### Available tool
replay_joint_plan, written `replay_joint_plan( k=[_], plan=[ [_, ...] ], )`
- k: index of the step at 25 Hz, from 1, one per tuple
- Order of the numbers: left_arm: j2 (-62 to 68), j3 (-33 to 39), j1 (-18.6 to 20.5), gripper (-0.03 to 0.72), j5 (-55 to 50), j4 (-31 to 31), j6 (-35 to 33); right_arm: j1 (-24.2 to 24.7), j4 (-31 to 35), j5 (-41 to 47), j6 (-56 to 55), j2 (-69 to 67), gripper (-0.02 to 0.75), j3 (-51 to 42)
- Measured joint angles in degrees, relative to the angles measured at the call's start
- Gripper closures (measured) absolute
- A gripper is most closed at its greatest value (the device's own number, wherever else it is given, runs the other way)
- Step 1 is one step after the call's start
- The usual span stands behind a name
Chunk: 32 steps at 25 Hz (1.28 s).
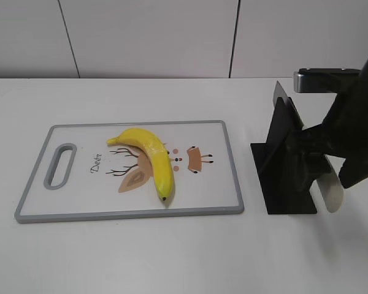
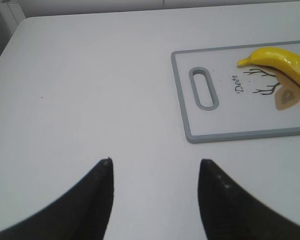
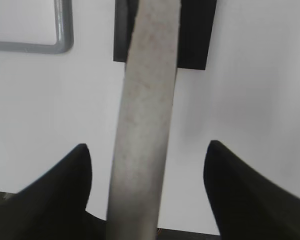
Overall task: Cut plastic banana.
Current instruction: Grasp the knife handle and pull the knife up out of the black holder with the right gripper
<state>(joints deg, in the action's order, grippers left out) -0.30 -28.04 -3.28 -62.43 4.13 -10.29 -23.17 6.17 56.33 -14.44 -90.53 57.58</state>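
Two arms here, but only the right one is really in the action. The plastic banana [image 1: 148, 160] is lying on its side in the middle of the cutting board [image 1: 228, 160], stem toward the far edge and the dark tip pointing at the near edge, still in one piece as far as I can see. The board sits on the white tabletop [image 1: 172, 257] with its handle slot off to the left.

Over on the right there's a black knife stand [image 1: 282, 165], and the right tool [image 3: 145, 152] is right at it. In the right wrist view its two fingers are spread wide with the pale knife handle [image 3: 142, 130] running up between them, not touching either finger, so it's apart and not gripping yet. The rounded handle end also shows in the exterior view, just beside the stand.

The left tool [image 2: 155, 165] hangs over bare tabletop to the left of the board, fingers apart, holding nothing.

So I'd say we're at the grab-the-knife step, cutting not started. Next move probably needs the right tool to close squarely on that handle, lift the knife clear of the stand, then carry it across to the banana.
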Motion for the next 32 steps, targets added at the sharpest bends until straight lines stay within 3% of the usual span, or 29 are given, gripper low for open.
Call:
replay_joint_plan(
  k=[5, 11, 22, 32],
  plan=[
    [0.0, 0.0, 0.0, 0.182, 0.0, 0.0, 0.0, 0.0, 0.0, -0.1, -1.9, -1.8, 0.293, 0.0],
    [0.0, 0.0, 0.0, 0.182, 0.0, 0.0, 0.0, 0.0, 2.4, -0.3, -2.5, -1.9, 0.57, 0.0],
    [0.0, 0.0, 0.0, 0.182, 0.0, 0.0, 0.0, 0.1, 4.6, 0.3, -3.0, 0.4, 0.568, 0.0],
    [0.0, 0.0, 0.0, 0.183, 0.0, 0.0, 0.0, 0.0, 4.0, 6.7, -3.8, 7.9, 0.568, 4.7]
  ],
)
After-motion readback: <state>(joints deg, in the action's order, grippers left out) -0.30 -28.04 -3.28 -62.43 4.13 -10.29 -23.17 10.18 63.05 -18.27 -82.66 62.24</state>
